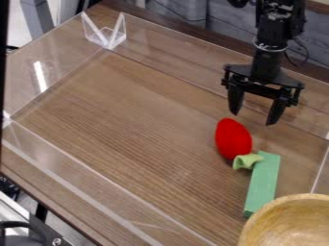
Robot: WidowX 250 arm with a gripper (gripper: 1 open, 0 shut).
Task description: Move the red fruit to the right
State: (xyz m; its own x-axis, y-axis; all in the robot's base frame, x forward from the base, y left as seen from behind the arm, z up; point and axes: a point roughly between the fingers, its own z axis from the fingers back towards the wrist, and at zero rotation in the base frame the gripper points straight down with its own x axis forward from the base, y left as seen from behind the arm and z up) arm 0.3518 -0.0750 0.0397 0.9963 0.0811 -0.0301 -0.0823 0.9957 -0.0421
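The red fruit [233, 137], a small strawberry-shaped toy with a pale green leafy cap [247, 161] at its near end, lies on the wooden table [115, 115] towards the right. My gripper [261, 104] hangs above and behind it, pointing straight down. Its black fingers [234, 99] are spread open with nothing between them, and they stand apart from the fruit.
A flat light green block [265, 183] lies just right of the fruit's cap. The rim of a wooden bowl [290, 223] fills the bottom right corner. Clear plastic walls [52, 67] border the table at left and back.
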